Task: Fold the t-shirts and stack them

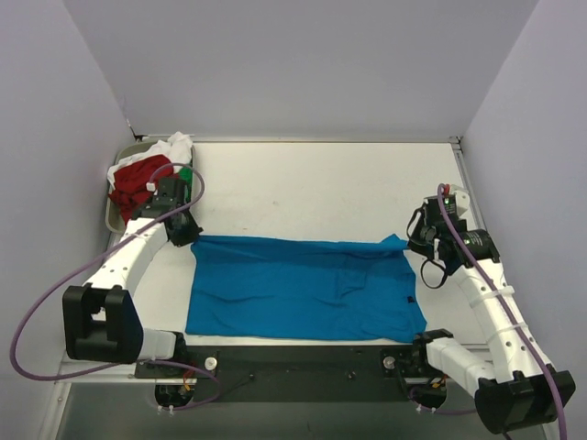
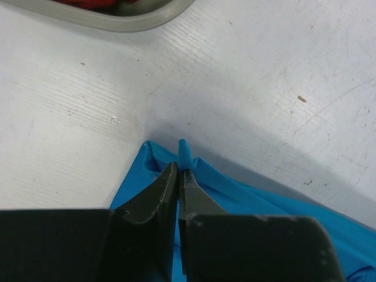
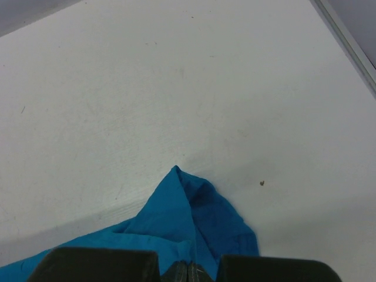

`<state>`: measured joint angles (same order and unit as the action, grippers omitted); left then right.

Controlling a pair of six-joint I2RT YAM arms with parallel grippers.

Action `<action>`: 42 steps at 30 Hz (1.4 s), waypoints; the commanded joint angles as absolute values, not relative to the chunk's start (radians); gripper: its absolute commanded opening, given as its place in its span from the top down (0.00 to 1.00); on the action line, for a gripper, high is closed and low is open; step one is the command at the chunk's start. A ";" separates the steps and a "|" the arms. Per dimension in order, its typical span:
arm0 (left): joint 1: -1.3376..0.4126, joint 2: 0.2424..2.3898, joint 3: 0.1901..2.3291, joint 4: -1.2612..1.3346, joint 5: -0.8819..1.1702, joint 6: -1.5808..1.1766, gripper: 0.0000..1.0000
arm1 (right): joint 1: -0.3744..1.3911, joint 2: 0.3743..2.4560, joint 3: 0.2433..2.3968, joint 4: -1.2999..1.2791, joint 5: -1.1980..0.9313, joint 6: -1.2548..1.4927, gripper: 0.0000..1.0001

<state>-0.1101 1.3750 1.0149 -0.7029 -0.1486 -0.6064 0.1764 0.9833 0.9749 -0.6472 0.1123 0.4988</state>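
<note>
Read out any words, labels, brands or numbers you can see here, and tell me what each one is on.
No text here can be read.
The black tag on the blue shirt: too small to tell whether it bears any writing.
The tray and the table: no markings visible.
</note>
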 commanded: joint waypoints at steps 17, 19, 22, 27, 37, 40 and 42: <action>-0.075 1.287 0.940 -0.729 -0.048 -0.494 1.00 | 0.181 0.727 0.851 -0.882 0.152 0.629 1.00; -0.075 1.281 0.936 -0.733 -0.046 -0.494 1.00 | 0.186 0.703 0.844 -0.902 0.152 0.646 1.00; -0.075 1.267 0.933 -0.750 -0.037 -0.492 1.00 | 0.206 0.686 0.867 -0.951 0.178 0.670 1.00; -0.075 1.235 0.913 -0.784 -0.012 -0.515 1.00 | 0.233 0.666 0.868 -1.012 0.192 0.715 1.00; -0.075 1.197 0.876 -0.821 -0.012 -0.543 1.00 | 0.411 0.641 0.842 -1.101 0.268 0.856 1.00; -0.077 1.196 0.877 -0.827 -0.015 -0.543 1.00 | 0.472 0.644 0.842 -1.132 0.305 0.906 1.00; -0.077 1.207 0.884 -0.839 -0.015 -0.541 1.00 | 0.501 0.644 0.838 -1.152 0.321 0.928 1.00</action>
